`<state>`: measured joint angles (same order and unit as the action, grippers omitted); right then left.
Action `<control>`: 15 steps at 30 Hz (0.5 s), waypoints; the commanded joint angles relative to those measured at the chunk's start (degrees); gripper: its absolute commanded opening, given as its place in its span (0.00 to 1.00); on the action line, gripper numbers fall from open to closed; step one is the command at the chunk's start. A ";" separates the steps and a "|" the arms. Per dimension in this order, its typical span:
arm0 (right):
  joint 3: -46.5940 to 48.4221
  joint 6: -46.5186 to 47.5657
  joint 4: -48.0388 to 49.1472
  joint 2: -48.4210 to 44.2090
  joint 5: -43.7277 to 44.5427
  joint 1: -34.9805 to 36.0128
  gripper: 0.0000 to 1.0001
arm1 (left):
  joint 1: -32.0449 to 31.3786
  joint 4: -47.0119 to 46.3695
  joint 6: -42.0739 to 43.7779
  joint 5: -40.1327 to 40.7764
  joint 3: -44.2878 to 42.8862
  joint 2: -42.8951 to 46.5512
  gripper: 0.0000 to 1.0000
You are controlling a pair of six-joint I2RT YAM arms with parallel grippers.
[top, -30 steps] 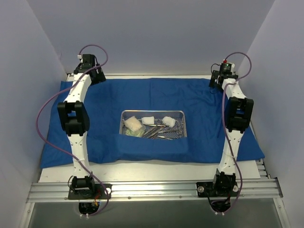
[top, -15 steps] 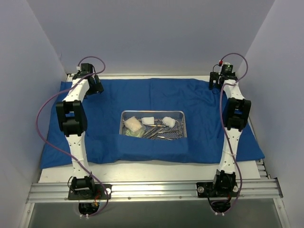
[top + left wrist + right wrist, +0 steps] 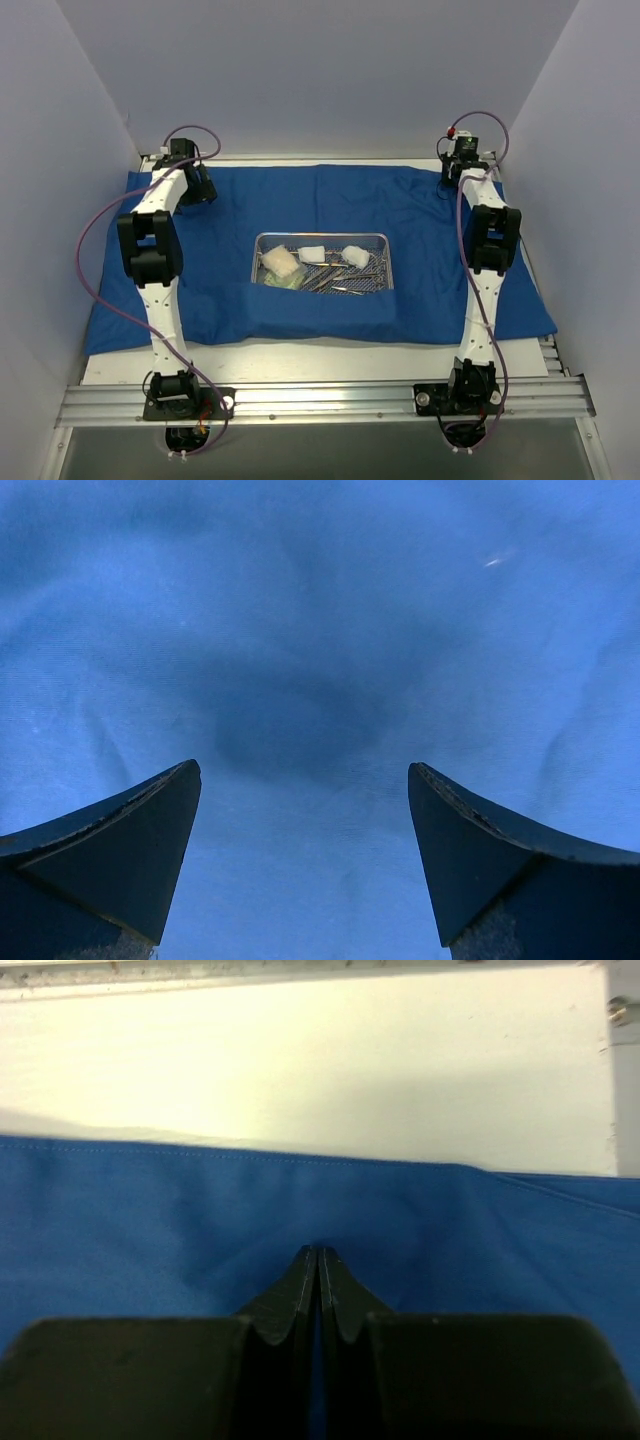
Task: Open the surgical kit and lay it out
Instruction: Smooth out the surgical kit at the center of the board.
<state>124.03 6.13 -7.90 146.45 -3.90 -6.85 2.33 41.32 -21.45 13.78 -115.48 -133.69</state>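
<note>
The surgical kit lies unwrapped: the blue cloth [image 3: 300, 200] is spread flat, with the steel mesh tray [image 3: 320, 236] in its middle. White gauze pads [image 3: 281, 262] and steel instruments [image 3: 338, 280] lie in the tray. My left gripper [image 3: 196, 186] hangs open over the cloth's far left corner; in the left wrist view the left gripper [image 3: 305, 770] has only blue cloth [image 3: 320, 630] beneath it. My right gripper [image 3: 455, 176] is at the far right corner. In the right wrist view the right gripper [image 3: 318, 1252] is shut, pinching a pucker of the cloth [image 3: 150, 1220] near its far hem.
The white tabletop [image 3: 300, 1070] shows beyond the cloth's far hem, up to the back wall. Side walls stand close on both sides. A folded flap of cloth [image 3: 320, 305] lies in front of the tray. The metal rail [image 3: 320, 400] carries both arm bases.
My right gripper went from open to shut on the cloth and moved a little to the left and down. The left arm also shifted down and slightly toward the front, still open.
</note>
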 commanded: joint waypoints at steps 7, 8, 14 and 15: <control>5.35 1.17 4.56 -4.59 7.68 2.19 0.00 | 1.01 -0.98 -0.17 1.34 2.45 5.10 0.94; 2.82 0.90 5.43 -4.86 8.03 2.37 0.00 | 1.10 -0.98 -0.08 1.34 2.89 5.19 0.94; -7.63 -7.70 5.62 -9.86 11.10 0.62 0.00 | 2.15 -0.89 0.62 -0.42 3.59 5.81 0.94; -9.57 -9.19 5.44 -11.18 12.59 0.18 0.00 | 2.07 -0.80 0.62 -0.33 3.86 6.07 0.94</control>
<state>118.91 2.98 -1.89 141.62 4.05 -4.69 3.60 41.34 -21.54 14.09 -111.98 -132.31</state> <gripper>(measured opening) 0.002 0.938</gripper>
